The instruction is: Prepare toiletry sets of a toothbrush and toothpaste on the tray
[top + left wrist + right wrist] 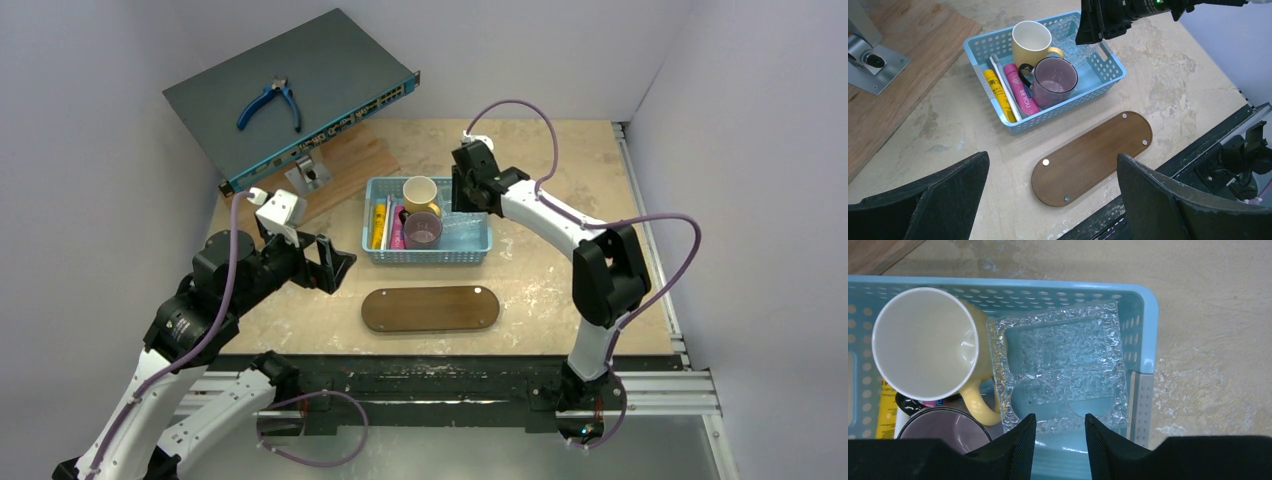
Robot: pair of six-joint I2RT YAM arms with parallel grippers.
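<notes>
Nearest to me, the tray [430, 308] lay flat on the surface [560, 270]. At its 9 o'clock I kept the left gripper [335, 265] with its fingers wide apart, holding nothing. At the tray's 12 o'clock sat the blue basket [1108, 60]. In its 9 o'clock end the yellow toothpaste [998, 95], the toothbrush [1005, 90] and the pink toothpaste [1020, 92] lay side by side, next to a purple mug [1053, 82] and a yellow mug [1030, 40]. The right gripper [1060, 422] hung over the basket's 3 o'clock end, fingers a little apart, above a clear bumpy plastic piece [1063, 365].
</notes>
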